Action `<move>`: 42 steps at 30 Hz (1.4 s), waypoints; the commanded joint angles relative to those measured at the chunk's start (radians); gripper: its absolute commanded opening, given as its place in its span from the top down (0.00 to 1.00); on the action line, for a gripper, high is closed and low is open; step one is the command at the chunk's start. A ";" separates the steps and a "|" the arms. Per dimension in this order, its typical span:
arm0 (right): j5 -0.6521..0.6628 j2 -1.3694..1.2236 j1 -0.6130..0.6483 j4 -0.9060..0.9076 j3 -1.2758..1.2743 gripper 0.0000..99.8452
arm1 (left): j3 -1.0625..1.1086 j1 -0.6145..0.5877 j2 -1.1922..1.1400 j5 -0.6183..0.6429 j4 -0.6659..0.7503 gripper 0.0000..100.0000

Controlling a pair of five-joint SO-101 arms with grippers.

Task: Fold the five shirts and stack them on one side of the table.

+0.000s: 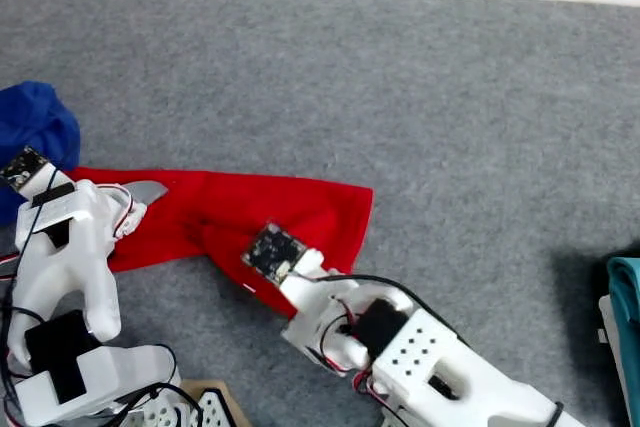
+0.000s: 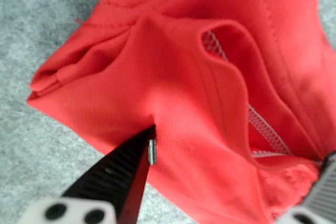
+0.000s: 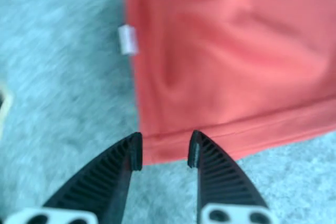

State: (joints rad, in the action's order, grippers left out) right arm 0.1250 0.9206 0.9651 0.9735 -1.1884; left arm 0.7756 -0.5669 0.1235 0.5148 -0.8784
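Observation:
A red shirt [image 1: 260, 212] lies crumpled across the grey table, left of centre. My left gripper [image 2: 236, 182] is open wide at the shirt's left end. One black finger [image 2: 123, 174] presses on the cloth beside the open collar [image 2: 231, 61]. My right gripper [image 3: 164, 150] hangs over the shirt's near edge, open a little. Its tips straddle the corner of the hem [image 3: 168, 142], and a white tag [image 3: 126, 39] sticks out of the side seam. From above, the right wrist [image 1: 275, 252] covers that edge.
A blue shirt [image 1: 35, 132] is bunched at the far left edge, behind the left arm. A teal shirt [image 1: 625, 297] sits at the right edge. A wooden board [image 1: 215, 402] lies by the arm bases. Bare grey table [image 1: 450, 97] spreads behind and to the right.

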 commanded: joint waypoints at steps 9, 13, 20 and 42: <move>0.023 0.035 -0.352 -0.199 0.019 0.84 | -0.001 -0.028 0.005 -0.012 0.031 0.54; 0.023 -0.059 -0.389 -0.246 0.087 0.84 | 0.001 -0.028 0.005 -0.012 0.043 0.54; -0.068 -0.440 -0.456 -0.243 0.351 0.84 | 0.001 -0.028 0.005 -0.012 0.044 0.54; -0.112 -0.728 -0.561 -0.305 0.464 0.84 | 0.001 -0.028 0.004 -0.012 0.044 0.54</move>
State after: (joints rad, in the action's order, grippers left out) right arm 0.0407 0.2087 0.4173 0.6866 -0.7833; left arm 0.7802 -0.5792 0.1235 0.5148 -0.8554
